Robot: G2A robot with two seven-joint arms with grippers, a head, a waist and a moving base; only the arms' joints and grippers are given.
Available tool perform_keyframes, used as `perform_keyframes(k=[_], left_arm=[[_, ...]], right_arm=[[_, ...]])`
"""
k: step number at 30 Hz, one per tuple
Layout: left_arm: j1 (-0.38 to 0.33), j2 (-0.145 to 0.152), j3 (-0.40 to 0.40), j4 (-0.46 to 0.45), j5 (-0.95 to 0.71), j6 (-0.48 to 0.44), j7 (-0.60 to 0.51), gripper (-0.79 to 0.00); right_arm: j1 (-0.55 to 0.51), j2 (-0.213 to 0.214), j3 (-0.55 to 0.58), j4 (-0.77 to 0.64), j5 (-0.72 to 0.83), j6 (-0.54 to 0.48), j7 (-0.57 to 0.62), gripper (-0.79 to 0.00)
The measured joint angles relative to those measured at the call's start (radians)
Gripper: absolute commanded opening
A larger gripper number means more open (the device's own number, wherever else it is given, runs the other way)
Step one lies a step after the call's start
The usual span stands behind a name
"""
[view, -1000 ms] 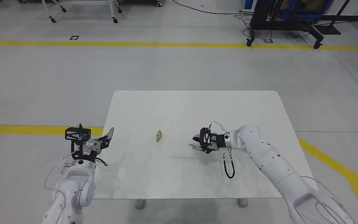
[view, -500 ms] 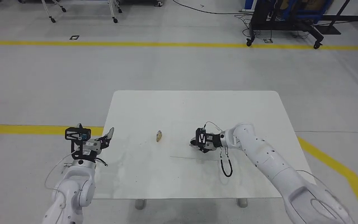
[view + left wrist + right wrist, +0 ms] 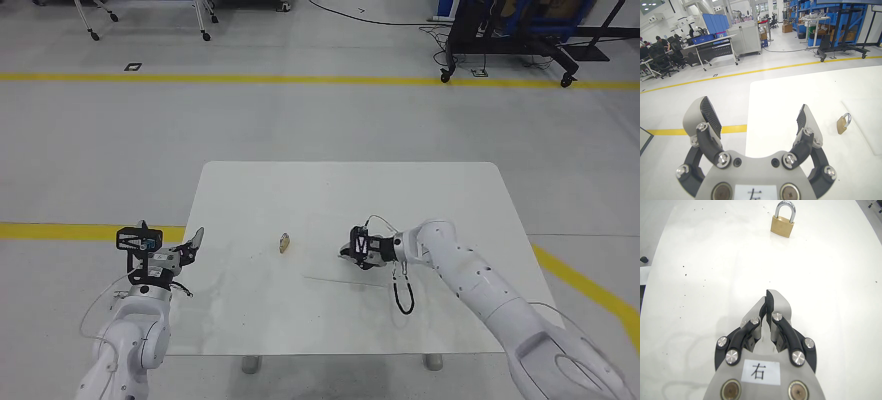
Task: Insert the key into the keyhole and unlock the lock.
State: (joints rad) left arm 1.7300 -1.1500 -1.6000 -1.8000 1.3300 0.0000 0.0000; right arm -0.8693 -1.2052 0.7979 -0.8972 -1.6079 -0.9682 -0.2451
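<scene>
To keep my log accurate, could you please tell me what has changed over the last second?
The right pincer, shut, edged a little toward the padlock. The padlock and the open left pincer stayed put.

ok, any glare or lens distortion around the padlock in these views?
Right wrist view: table lit bright and even, its edges bowed by the wide lens; padlock with a small highlight on the shackle. Left wrist view: table edge curves, padlock off to the side, no glare on it. Top view: table edges straight, padlock tiny.
</scene>
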Motion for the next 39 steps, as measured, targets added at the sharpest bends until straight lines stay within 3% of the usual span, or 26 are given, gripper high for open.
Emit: perform_keyframes(k=[10, 16, 31, 35, 39], left_arm=[[0.0, 0.0, 0.0, 0.0, 0.0, 0.0, 0.0, 0.0], [0.0, 0.0, 0.0, 0.0, 0.0, 0.0, 0.0, 0.0], [0.0, 0.0, 0.0, 0.0, 0.0, 0.0, 0.0, 0.0], [0.0, 0.0, 0.0, 0.0, 0.0, 0.0, 0.0, 0.0], [0.0, 0.0, 0.0, 0.0, 0.0, 0.0, 0.0, 0.0]], right_arm=[[-0.147, 0.075, 0.147, -0.141, -0.017, 0.137, -0.331, -0.785], [-0.242, 0.117, 0.259, -0.168, 0.083, 0.024, -0.527, -0.785], [-0.246, 0.117, 0.26, -0.173, 0.092, 0.014, -0.53, -0.785], [-0.253, 0.105, 0.222, -0.165, 0.187, -0.044, -0.55, -0.785], [-0.23, 0.094, 0.096, -0.139, 0.342, -0.044, -0.564, -0.785]])
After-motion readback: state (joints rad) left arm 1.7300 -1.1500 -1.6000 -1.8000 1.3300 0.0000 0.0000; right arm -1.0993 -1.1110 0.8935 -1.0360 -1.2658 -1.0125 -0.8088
